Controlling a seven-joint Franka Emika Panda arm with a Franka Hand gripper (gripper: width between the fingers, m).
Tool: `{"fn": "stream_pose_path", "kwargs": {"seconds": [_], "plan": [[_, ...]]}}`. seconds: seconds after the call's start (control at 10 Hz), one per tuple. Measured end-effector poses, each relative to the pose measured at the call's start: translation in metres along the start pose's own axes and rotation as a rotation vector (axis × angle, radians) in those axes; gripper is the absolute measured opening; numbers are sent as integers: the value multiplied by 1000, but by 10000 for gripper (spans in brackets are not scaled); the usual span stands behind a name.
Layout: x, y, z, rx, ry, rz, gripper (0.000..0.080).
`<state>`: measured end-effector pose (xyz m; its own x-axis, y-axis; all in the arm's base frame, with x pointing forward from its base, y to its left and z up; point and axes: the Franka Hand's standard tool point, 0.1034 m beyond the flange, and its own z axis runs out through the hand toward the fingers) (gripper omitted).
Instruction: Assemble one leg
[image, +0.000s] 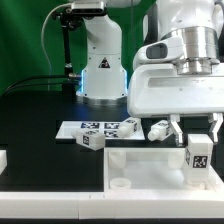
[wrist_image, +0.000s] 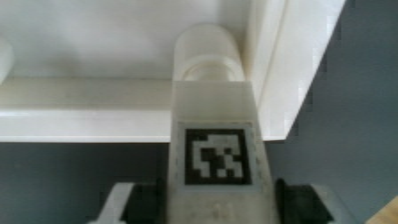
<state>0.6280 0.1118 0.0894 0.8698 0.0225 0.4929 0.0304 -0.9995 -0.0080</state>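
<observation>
Pincer (image: 199, 140) closed on tagged leg (image: 198, 155) at right corner of white tray (image: 140, 165); misaligned lowering could jam or drop it.

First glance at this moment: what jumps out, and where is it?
The gripper, looming in the exterior view's right foreground, is clamped on a tagged leg over the white tray. Behind them, the marker board lies on the dark table in front of the arm's base.
</observation>
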Motion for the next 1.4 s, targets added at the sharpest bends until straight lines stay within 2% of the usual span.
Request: {"fn": "stream_pose_path", "kwargs": {"seconds": [0.3, 0.4, 0.5, 0.6, 0.7, 0.9, 1.1, 1.2, 1.3, 1.4], "plan": [[0, 0, 0, 0, -1, 0, 305], [0, 0, 0, 1, -8, 1, 499], [1, -4, -1, 10, -96, 5, 600], [13, -3, -5, 14, -118, 9, 600], [11, -3, -4, 20, -223, 25, 638], [16, -4, -3, 23, -383, 70, 648], [13, 3, 0, 21, -505, 92, 649], [6, 5, 0, 17, -599, 115, 649], [12, 5, 2, 17, -572, 116, 649], [11, 5, 2, 10, -572, 139, 649]]}}
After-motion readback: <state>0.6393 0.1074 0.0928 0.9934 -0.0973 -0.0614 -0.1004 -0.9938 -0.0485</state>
